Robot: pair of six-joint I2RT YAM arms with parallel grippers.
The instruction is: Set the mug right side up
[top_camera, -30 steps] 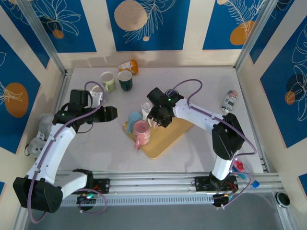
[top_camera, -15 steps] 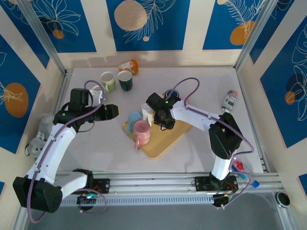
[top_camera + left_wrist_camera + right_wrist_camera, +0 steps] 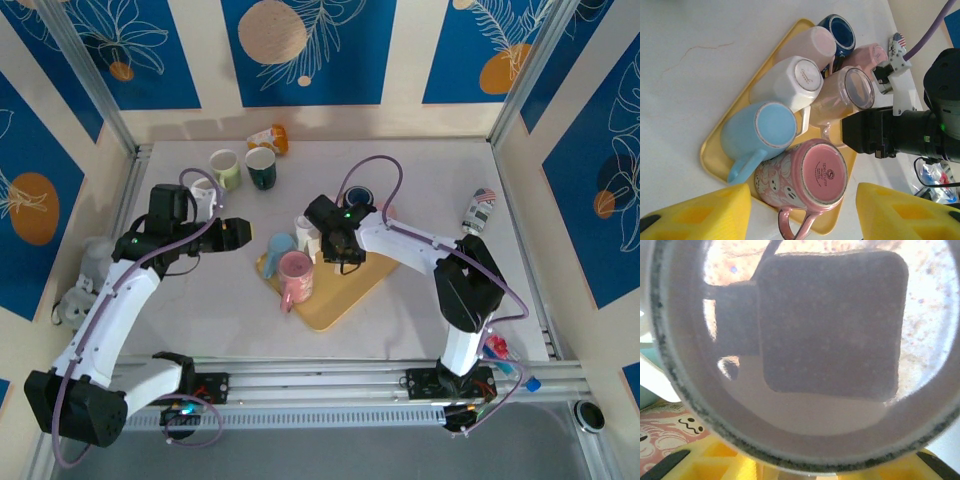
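**Operator:** Where is the target, and what state are the tools in?

**Technician:** The clear mug (image 3: 840, 100) stands bottom up on the yellow tray (image 3: 340, 295) at the middle of the table (image 3: 420, 170), packed in just beside the white mug (image 3: 790, 82). The right tool (image 3: 338, 248) is at the clear mug. In the right wrist view the mug's round end sits directly ahead of the fingers. Whether that grip is clamped cannot be told. The left tool (image 3: 238, 232) hangs released off the tray's left corner, holding nothing.

**Operator:** What can go wrong from here?

**Technician:** Three faults are likely.
1. A smooth wall and a partial grip may let the mug slip during the lift or the turn.
2. The neighbours stand close, so a swing of the mug or its handle can tip the white mug or the pink mug (image 3: 805, 180).
3. A sideways pull can drag the tray across the table.

Lift clear before rotating.
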